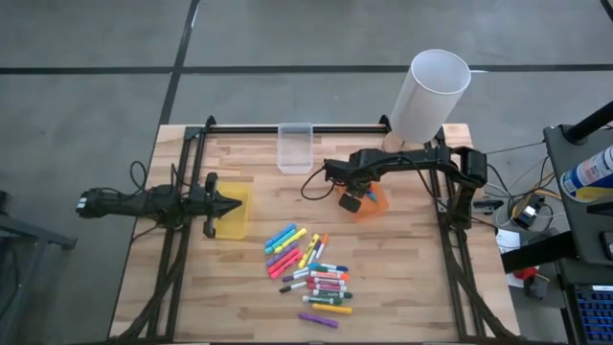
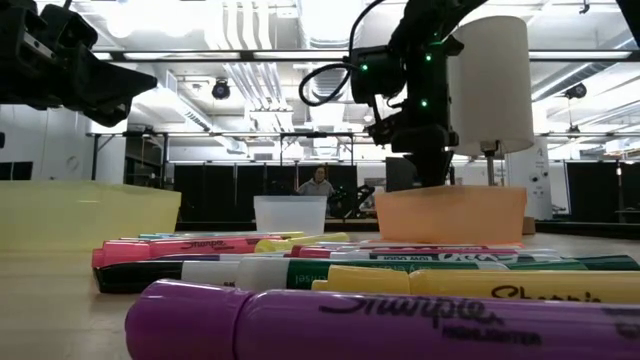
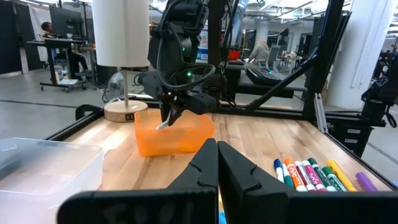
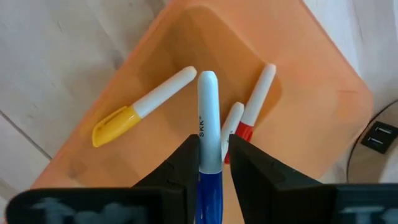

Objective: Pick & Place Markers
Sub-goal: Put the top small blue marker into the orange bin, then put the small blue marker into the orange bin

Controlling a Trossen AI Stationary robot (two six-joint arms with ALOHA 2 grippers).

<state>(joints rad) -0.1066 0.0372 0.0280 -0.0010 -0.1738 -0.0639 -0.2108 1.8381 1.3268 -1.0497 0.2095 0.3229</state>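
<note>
Orange bin [image 4: 323,93] holds three markers; right gripper [image 4: 209,163] fingers loosely flank a blue-capped marker [image 4: 208,124]; pile [image 1: 314,276] remains; left gripper [image 1: 228,205] fingers closed, empty.

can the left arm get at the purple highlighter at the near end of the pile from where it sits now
Probably yes. The left hand hangs over the yellow bin, and bare table lies between it and the purple highlighter; the right hand is away over the orange bin.

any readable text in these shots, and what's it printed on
"Sharpie" over "HIGHLIGHTER": purple highlighter, nearest in the low view.
"Sharpie", partly cut off: yellow highlighter behind it.
"Sharpie": pink highlighter.
"SKK", reading uncertain: blue-capped white marker between the right gripper's fingers, above the orange bin.
Print on the slim markers farther back: too small to read.
</note>
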